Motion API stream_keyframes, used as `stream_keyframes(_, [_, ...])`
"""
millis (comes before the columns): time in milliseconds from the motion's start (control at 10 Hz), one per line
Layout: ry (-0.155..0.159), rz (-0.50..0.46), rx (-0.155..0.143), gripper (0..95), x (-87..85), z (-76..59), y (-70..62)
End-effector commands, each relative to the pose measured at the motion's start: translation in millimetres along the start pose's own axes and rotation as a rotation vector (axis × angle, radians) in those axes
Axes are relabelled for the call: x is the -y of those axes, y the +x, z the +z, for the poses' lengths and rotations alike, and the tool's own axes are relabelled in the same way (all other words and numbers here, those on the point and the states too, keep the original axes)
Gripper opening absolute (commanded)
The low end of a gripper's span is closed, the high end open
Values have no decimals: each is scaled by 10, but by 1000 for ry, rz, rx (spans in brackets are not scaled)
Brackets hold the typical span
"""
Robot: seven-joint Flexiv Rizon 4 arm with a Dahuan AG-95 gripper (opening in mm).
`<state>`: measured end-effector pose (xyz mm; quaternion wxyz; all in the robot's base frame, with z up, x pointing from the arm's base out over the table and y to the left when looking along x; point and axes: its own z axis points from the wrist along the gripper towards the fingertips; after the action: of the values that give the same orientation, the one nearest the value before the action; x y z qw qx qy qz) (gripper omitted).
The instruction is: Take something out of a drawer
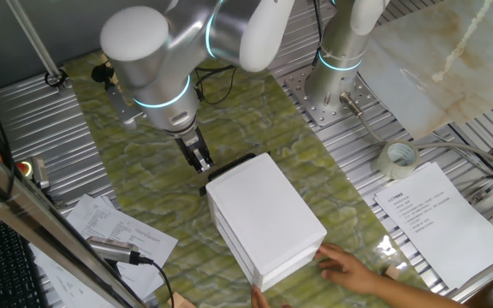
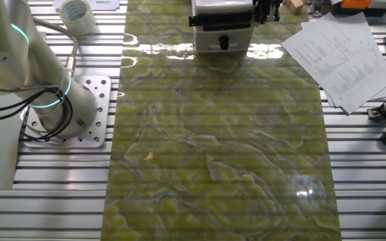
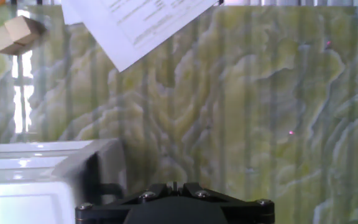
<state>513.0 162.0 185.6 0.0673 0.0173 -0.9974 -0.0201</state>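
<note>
The white cabinet stands on the green mat. Its top drawer, with a black bar handle, looks pushed in, so its inside is hidden. My gripper hangs just beside the handle end, fingers together and holding nothing. In the other fixed view the gripper is right of the handle. In the hand view the fingertips meet at the bottom edge, with the cabinet at lower left. Two tan wooden blocks lie on the mat beyond; one also shows in the other fixed view.
A person's hand rests at the cabinet's near corner. Printed sheets lie right of the mat, and one sheet shows ahead in the hand view. A tape roll and the arm's base stand at the back right.
</note>
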Motion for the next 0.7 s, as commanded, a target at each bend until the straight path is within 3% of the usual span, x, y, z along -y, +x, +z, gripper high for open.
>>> stream_keyframes(100, [-2,-2,-1,0,0,1,-12])
stream_keyframes(500, [1,-30,-15,0,0,1,-12])
stream_keyframes(700, [39,-53,6,0,0,1,-12])
